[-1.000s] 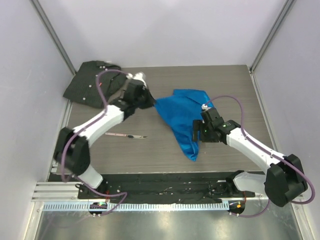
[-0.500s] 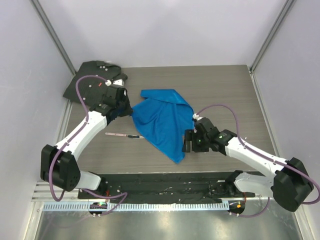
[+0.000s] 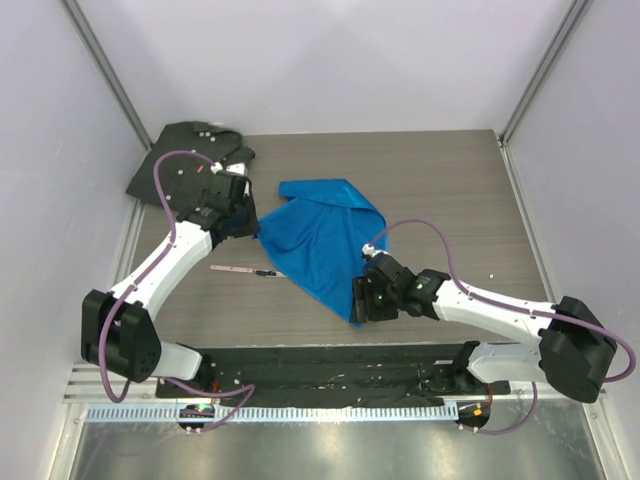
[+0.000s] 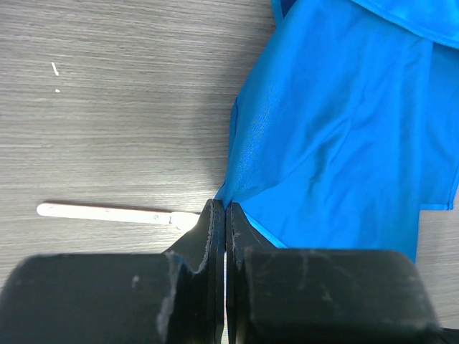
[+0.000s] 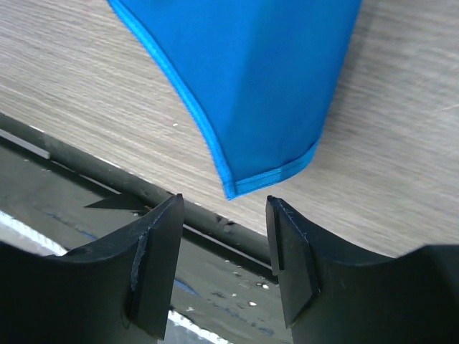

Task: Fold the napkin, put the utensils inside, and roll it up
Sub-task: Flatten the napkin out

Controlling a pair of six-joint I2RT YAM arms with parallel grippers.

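The bright blue napkin (image 3: 320, 245) lies rumpled on the table's middle, one corner pointing at the near edge. My left gripper (image 3: 256, 230) is shut on its left corner; in the left wrist view the jaws (image 4: 226, 211) pinch the cloth (image 4: 344, 129). The knife (image 3: 238, 269) lies just left of the napkin, its pale handle (image 4: 107, 211) showing and its blade tip hidden under the cloth. My right gripper (image 3: 357, 303) is open and hovers over the napkin's near corner (image 5: 237, 183), which sits just beyond the gap between the fingertips (image 5: 224, 208), untouched.
A dark grey-black shirt (image 3: 190, 160) lies crumpled at the far left corner of the table. The table's black near edge rail (image 5: 107, 179) runs right under my right gripper. Grey walls close in left and right.
Both arms have moved left and nearer, dragging the napkin left until it covers the knife's blade tip. The right gripper now stands open at the napkin's near corner.
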